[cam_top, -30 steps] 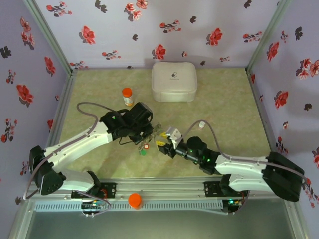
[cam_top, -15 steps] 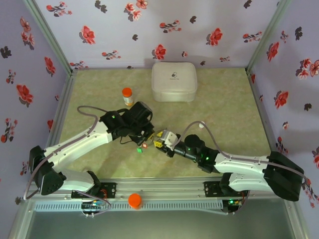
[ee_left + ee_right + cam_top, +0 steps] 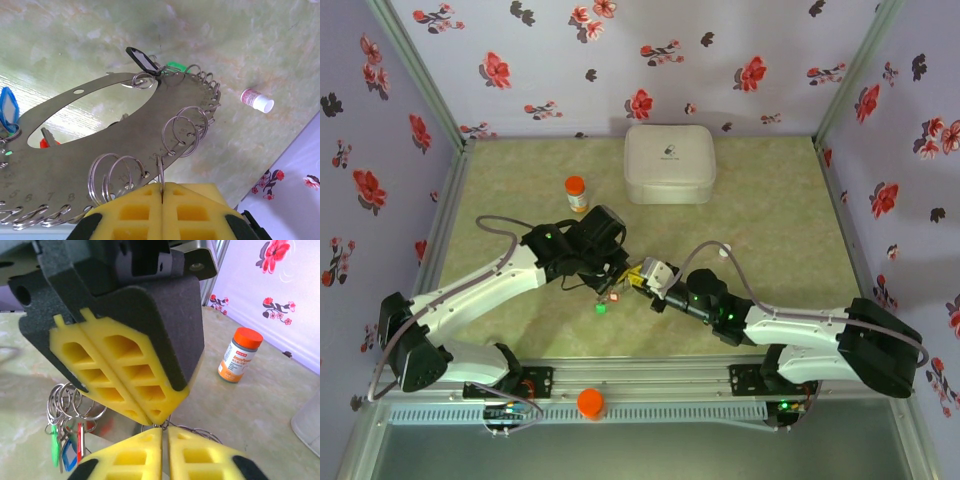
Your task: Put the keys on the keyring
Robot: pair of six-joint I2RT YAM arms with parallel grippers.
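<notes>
At the near edge, a round orange piece (image 3: 591, 402) sits on the metal rail (image 3: 650, 385) between the two arm bases. Both arms reach inward from there and meet a little left of the middle of the table (image 3: 780, 200).

The left gripper (image 3: 162, 186) has its yellow pads pressed flat together on the near rim of the keyring (image 3: 75, 160), pinching it and holding it clear of the table. Seen from the left wrist, the keyring is a flat grey oval plate with a large oval hole. Its outer edge is lined with small wire split rings (image 3: 187, 127). A black tag (image 3: 141, 61) and a green tag (image 3: 175, 65) hang at its far rim, and a blue tag (image 3: 7, 107) hangs at its left end.

The right gripper (image 3: 164, 440) comes in from the right, its tips just under the left one's tips and almost touching them. Its pads are drawn together with only a thin slit between them. It may be nipping one of the wire rings there, but the slit is too narrow for me to tell. To the left in the right wrist view, a bunch of keys (image 3: 67, 442) hangs from the split rings, with green, blue and red tags side by side.

A small white-capped bottle (image 3: 257, 100) lies on the table to the right of the keyring, apart from it. Farther back, left of centre, an orange-capped bottle (image 3: 241, 355) stands upright. A white rounded box (image 3: 668, 163) sits against the far wall.
</notes>
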